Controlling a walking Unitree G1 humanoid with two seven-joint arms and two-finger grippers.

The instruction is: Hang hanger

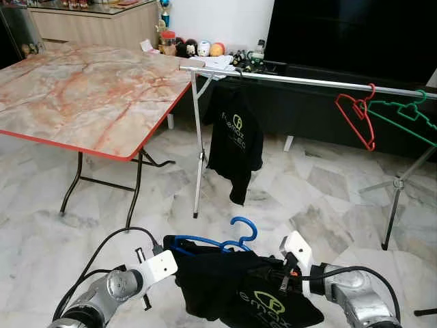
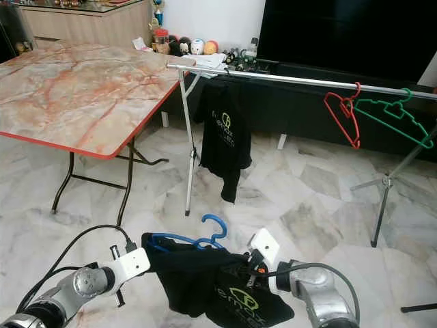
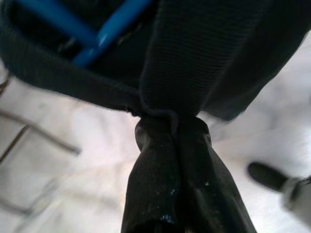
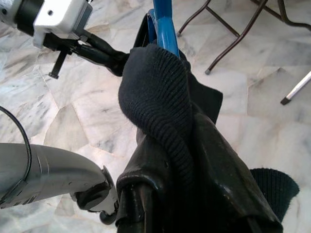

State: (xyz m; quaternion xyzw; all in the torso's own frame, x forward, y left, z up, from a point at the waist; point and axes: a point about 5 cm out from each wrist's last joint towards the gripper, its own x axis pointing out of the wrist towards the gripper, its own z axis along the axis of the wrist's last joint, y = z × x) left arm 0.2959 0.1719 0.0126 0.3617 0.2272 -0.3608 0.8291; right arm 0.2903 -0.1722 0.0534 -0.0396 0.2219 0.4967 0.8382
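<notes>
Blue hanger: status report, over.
Left claw and right claw both shut on black shirt. Blue hanger inside shirt, not yet on rail. Rail already carries a shirt, red and green hangers.

marble folding table (image 1: 82, 96), dark tv (image 1: 355, 31), toys (image 1: 194, 48)

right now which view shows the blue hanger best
The left eye view: the blue hanger shows its whole hook and one arm above the black shirt held between the left pincer and right pincer. The right eye view shows it much alike. Both wrist views catch just blue segments behind cloth.
</notes>
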